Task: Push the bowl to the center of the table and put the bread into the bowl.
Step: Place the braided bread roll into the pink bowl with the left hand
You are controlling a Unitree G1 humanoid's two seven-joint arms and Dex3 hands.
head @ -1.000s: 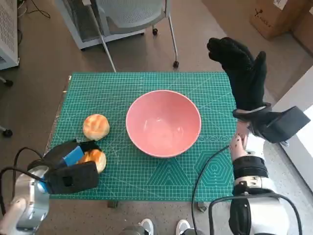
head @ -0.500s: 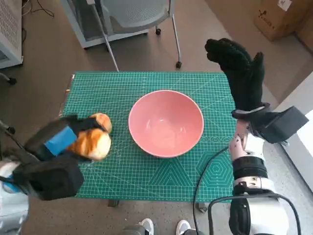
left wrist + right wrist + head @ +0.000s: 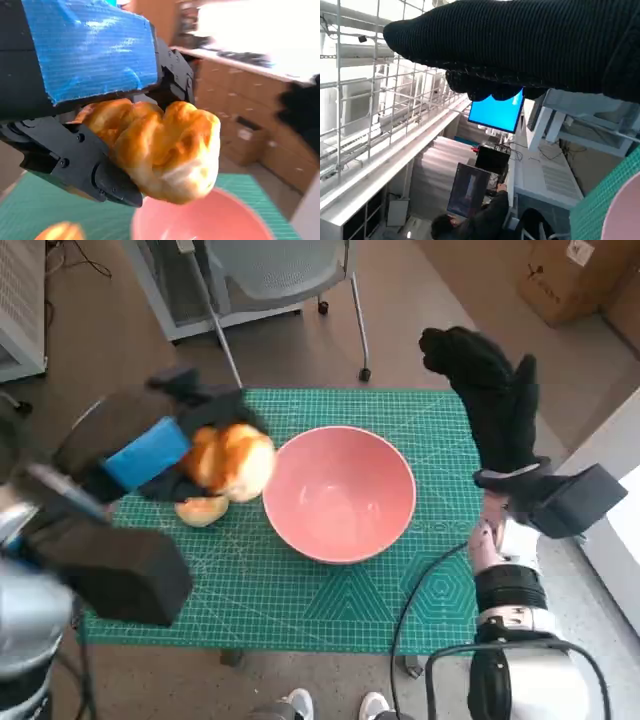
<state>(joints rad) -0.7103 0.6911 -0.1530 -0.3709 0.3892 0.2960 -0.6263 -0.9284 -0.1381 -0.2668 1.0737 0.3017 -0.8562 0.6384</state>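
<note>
A pink bowl (image 3: 340, 492) stands near the middle of the green cutting mat (image 3: 300, 590). My left hand (image 3: 150, 450) is raised above the mat's left part and holds a golden bread roll (image 3: 235, 462) just left of the bowl's rim. In the left wrist view the bread roll (image 3: 160, 150) sits between the black fingers (image 3: 90, 170), with the bowl (image 3: 210, 220) below it. A second bread roll (image 3: 200, 510) lies on the mat under the hand. My right hand (image 3: 490, 400) hovers open above the mat's right edge, holding nothing.
A chair on castors (image 3: 270, 270) stands beyond the table's far edge. Cardboard boxes (image 3: 570, 275) sit at the far right on the floor. A person (image 3: 480, 220) sits at monitors in the right wrist view. Feet (image 3: 300, 705) show below the table's near edge.
My left hand took the near roll off the mat's front left, lifted it and carried it up and right toward the bowl. The right hand stayed put.
</note>
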